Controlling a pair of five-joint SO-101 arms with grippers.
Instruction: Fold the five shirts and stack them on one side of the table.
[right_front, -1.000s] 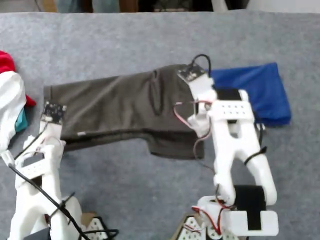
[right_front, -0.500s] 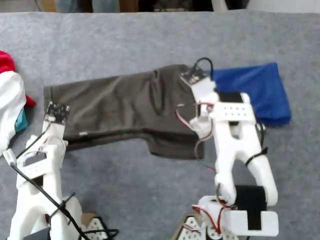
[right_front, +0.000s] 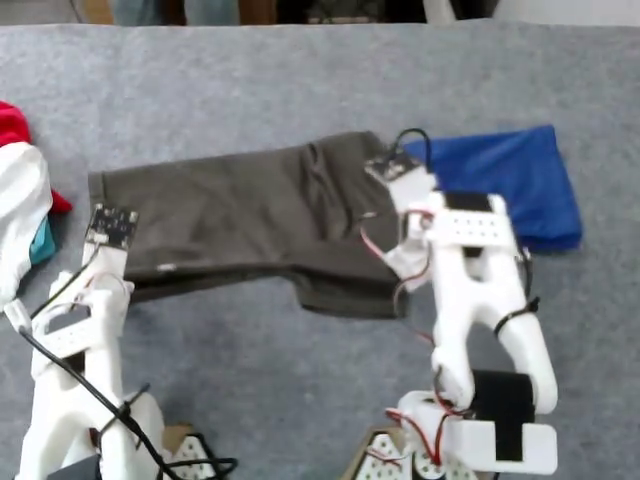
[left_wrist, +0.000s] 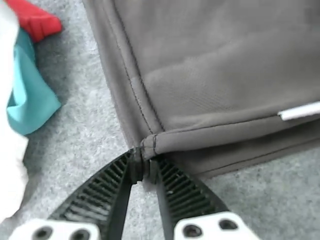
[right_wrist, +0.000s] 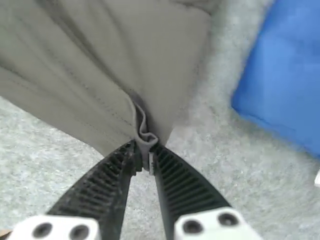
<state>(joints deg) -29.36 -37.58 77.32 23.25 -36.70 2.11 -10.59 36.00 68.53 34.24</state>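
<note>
A dark grey-brown shirt (right_front: 240, 215) lies spread across the middle of the grey table, partly folded lengthwise. My left gripper (left_wrist: 144, 167) is shut on the shirt's near-left corner (left_wrist: 147, 145), where two hems meet. My right gripper (right_wrist: 145, 152) is shut on a pinched fold of the same shirt (right_wrist: 100, 60) at its right end, with the cloth pulled into taut creases. From above, the left arm (right_front: 95, 290) stands at the shirt's left edge and the right arm (right_front: 465, 260) at its right edge. A folded blue shirt (right_front: 510, 185) lies just right of the right gripper.
At the table's left edge lies a heap of red (right_front: 15, 125), white (right_front: 20, 215) and teal (right_front: 42, 243) shirts; the teal cloth (left_wrist: 30, 95) and red cloth (left_wrist: 37, 20) lie close to the left gripper. Bare grey table (right_front: 250, 80) stretches behind the shirt.
The right gripper has moved a little to the right and nearer with the shirt's right end, stretching the cloth. The left arm has hardly moved.
</note>
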